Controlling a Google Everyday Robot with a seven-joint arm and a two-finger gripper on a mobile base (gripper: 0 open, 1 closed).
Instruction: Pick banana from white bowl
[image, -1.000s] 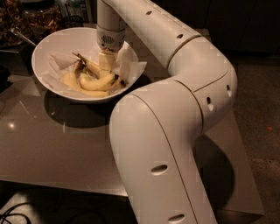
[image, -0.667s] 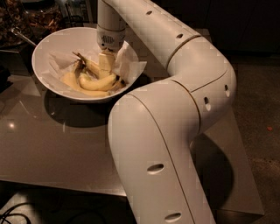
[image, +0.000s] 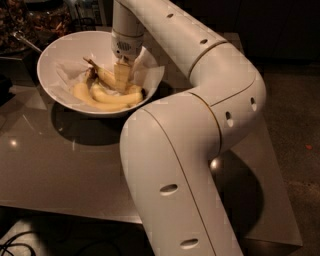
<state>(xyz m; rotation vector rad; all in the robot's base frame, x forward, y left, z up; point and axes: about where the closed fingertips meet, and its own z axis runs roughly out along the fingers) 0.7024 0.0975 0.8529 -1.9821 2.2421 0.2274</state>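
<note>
Camera view: banana (image: 105, 77) in white bowl (image: 64, 47) points stem up-left; gripper (image: 122, 76) atop, grip unclear.

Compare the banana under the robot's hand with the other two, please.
The banana is single with a long thin stem; the joined pair shares a dark crown. The gripper sits over the banana; the joined pair lies in front. Both are pale yellow, in the white bowl.

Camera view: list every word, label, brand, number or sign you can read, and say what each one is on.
None can be read.
The arm: plain white shell, only dark oval holes.
The white bowl, the banana and the table: no markings.
The gripper, down in the bowl at the banana: no legible marking.
</note>
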